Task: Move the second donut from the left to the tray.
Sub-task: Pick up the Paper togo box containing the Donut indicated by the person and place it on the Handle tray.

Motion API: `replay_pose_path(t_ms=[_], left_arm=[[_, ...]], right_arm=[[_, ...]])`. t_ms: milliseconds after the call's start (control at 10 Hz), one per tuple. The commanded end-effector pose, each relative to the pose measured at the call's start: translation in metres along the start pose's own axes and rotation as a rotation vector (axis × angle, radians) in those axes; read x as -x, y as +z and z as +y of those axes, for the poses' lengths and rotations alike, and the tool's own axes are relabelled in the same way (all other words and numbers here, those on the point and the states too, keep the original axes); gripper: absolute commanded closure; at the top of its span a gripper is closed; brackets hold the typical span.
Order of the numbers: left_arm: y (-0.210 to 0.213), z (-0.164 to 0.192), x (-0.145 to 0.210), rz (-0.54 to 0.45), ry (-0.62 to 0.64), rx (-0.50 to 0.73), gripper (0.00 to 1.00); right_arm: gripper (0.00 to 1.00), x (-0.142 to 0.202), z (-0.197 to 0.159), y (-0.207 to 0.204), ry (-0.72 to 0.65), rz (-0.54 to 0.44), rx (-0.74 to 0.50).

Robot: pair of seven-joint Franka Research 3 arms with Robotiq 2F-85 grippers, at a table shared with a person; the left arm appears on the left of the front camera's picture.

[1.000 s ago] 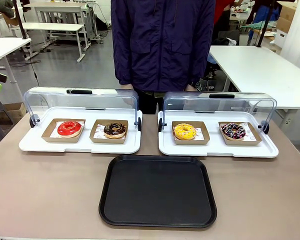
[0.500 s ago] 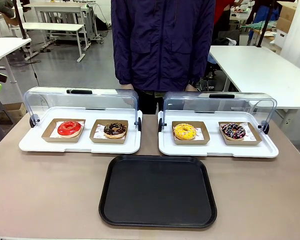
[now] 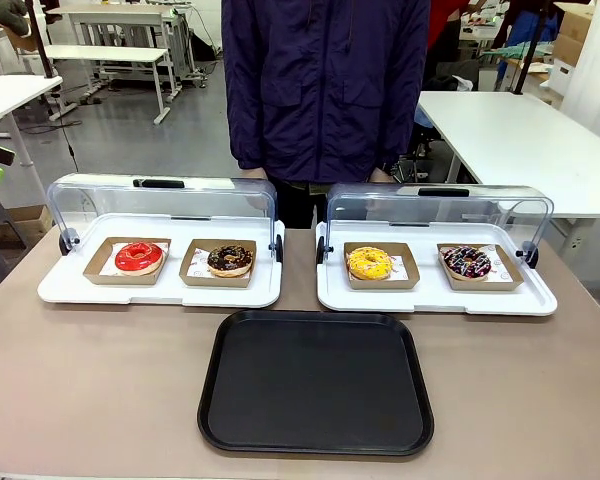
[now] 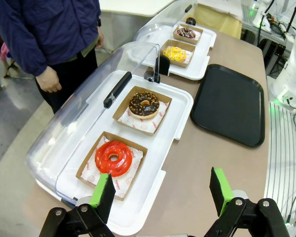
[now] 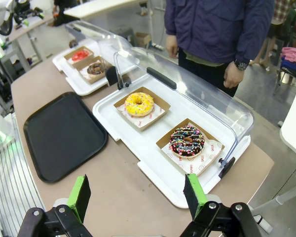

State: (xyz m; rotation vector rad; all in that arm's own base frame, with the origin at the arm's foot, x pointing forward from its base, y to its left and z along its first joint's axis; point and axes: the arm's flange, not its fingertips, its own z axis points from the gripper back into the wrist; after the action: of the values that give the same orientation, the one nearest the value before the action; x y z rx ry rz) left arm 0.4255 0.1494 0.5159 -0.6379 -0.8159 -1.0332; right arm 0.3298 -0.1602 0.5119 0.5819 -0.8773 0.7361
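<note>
Left gripper point(image 4: 162, 190) and right gripper point(image 5: 137, 193) both spread wide, gripping nothing; donut point(image 4: 143, 103) sits in its cardboard holder point(image 4: 122, 114), apart from the tray point(image 4: 230, 102).

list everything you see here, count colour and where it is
crumb donut: 1, dark chocolate, left white tray, right spot
red donut: 1, red, left white tray, left spot
yellow donut: 1, yellow, right white tray, left spot
sprinkle donut: 1, dark with coloured sprinkles, right white tray, right spot
holders: 4, brown cardboard, one under each donut
white trays: 2, side by side at the far side
lids: 2, clear, swung back
black tray: 1, near middle, bare
table: 1, tan
person: 1, dark blue jacket, far side
left gripper: open, above the left end
right gripper: open, above the right end
</note>
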Motion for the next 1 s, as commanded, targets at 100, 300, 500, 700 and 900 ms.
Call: replay_pose_path(t_ms=[100, 300, 500, 700, 900], left_arm=[[0.0005, -0.0008, -0.0004, -0.001, -0.013, 0.009, 0.00], [0.0005, -0.0008, -0.0004, -0.001, -0.013, 0.009, 0.00], [0.0005, -0.0008, -0.0004, -0.001, -0.013, 0.009, 0.00], [0.0005, -0.0008, -0.0004, -0.001, -0.013, 0.009, 0.00], [0.0005, -0.0008, -0.0004, -0.001, -0.013, 0.009, 0.00]], right_arm=[[0.00, -0.0020, -0.0027, -0.0007, 0.024, -0.023, -0.004], [0.00, -0.0020, -0.0027, -0.0007, 0.024, -0.023, -0.004], [0.00, -0.0020, -0.0027, -0.0007, 0.024, -0.023, -0.004], [0.00, -0.0020, -0.0027, -0.0007, 0.024, -0.023, -0.004], [0.00, -0.0020, -0.0027, -0.0007, 0.024, -0.023, -0.004]])
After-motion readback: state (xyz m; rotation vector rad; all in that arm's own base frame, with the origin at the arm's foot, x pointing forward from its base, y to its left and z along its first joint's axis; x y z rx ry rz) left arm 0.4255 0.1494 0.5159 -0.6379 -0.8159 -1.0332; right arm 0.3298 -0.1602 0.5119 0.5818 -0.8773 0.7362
